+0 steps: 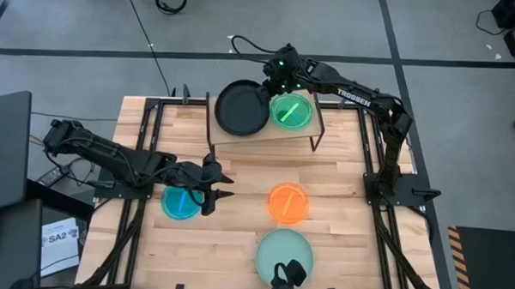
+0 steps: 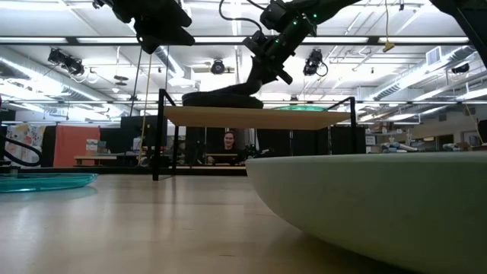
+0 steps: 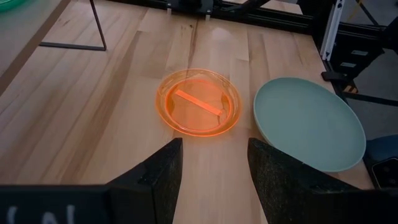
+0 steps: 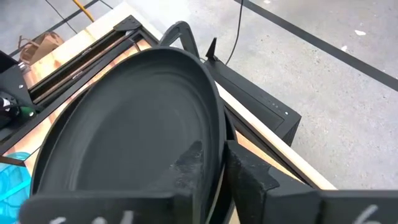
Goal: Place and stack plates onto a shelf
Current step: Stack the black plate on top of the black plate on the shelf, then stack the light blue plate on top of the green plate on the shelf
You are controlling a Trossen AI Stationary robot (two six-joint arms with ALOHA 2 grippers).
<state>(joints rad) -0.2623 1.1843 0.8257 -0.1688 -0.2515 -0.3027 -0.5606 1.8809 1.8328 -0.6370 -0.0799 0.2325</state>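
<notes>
- At the shelf (image 1: 267, 128), far side of the table, the right gripper (image 1: 272, 83) sits over the rim of the black plate (image 1: 241, 108); the right wrist view shows a finger (image 4: 249, 177) just outside that rim, the gap narrow. Whether the rim is pinched or just let go cannot be told.
- Risk, as judged: the black plate lies just inside the shelf's left edge. A withdrawal that drags the rim could tip it off the board.
- Second risk: the green plate (image 1: 290, 110) lies just beside the black one on the same board; a sideways nudge could shift it.
- Left gripper (image 1: 215, 188), fingers wide and holding nothing, hovers just beside the blue plate (image 1: 181, 203), with the orange plate (image 3: 198, 102) ahead of it.
- Mint plate (image 1: 284, 252) lies at the near edge, orange plate near it; both await shelving.
- Legible writing: "TROSSEN" on the right arm (image 1: 355, 98); "SA2" on a card (image 1: 59, 236) left of the table.
</notes>
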